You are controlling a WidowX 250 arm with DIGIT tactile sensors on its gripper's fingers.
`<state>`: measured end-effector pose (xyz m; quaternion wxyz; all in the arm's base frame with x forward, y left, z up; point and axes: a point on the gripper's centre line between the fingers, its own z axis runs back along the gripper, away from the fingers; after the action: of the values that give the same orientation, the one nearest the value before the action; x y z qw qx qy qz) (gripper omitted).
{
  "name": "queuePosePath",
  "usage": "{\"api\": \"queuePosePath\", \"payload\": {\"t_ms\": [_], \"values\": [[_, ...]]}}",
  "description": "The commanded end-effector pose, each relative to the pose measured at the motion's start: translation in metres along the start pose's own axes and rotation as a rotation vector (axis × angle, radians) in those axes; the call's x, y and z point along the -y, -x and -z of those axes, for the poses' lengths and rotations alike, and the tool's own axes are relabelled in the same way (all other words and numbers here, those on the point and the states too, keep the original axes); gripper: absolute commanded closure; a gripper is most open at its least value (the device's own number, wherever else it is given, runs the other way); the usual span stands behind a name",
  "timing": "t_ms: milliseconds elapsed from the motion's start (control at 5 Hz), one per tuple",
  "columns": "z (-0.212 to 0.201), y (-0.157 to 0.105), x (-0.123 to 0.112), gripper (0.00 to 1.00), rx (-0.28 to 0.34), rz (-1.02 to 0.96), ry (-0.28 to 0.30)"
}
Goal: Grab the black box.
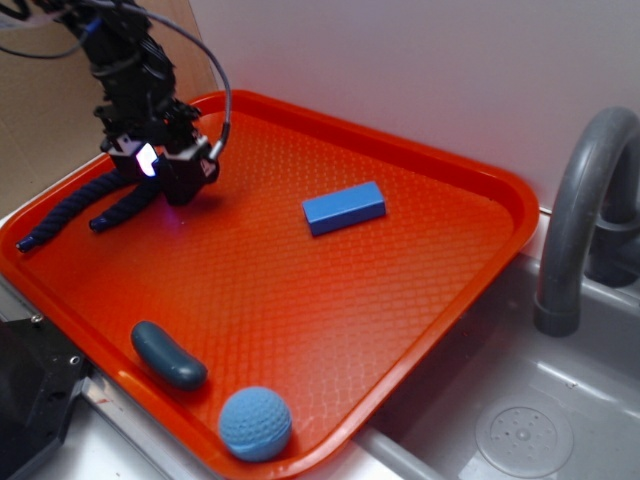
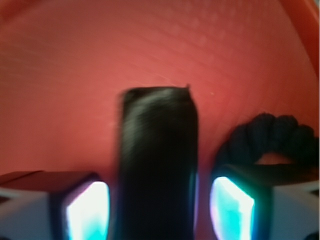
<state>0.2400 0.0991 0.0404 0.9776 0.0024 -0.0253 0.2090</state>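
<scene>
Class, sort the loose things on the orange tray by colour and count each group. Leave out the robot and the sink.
Light blue: 2, the blue block and the dimpled ball
Dark grey-blue: 1, the bean-shaped lump
Dark navy: 1, the rope
Black: 1, the black box
Total: 5

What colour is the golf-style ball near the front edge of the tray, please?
The ball is blue, dimpled all over; the exterior view shows it best.

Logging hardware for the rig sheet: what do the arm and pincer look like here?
The arm is black, built of blocky segments, with a thin grey cable looping down its side to the pincer. The pincer is black too, with a pale glowing patch on its face. In the wrist view its fingers have dark casings and inner pads lit cyan-white. No readable markings.
</scene>
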Motion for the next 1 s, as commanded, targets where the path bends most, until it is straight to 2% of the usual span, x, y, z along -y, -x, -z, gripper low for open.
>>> {"api": "queuePosePath", "payload": {"t_ms": [0, 200, 400, 600, 800], "values": [[-0.066, -0.006, 0.014, 1.0, 0.135, 0.043, -0.042], [-0.117, -0.005, 0.028, 1.0, 0.235, 0.089, 0.032], [-0.169, 0.014, 0.034, 1.0, 0.287, 0.18, 0.141], [-0.221, 0.036, 0.049, 1.0, 0.216, 0.241, 0.238], [-0.272, 0.044, 0.061, 1.0, 0.168, 0.253, 0.24]]}}
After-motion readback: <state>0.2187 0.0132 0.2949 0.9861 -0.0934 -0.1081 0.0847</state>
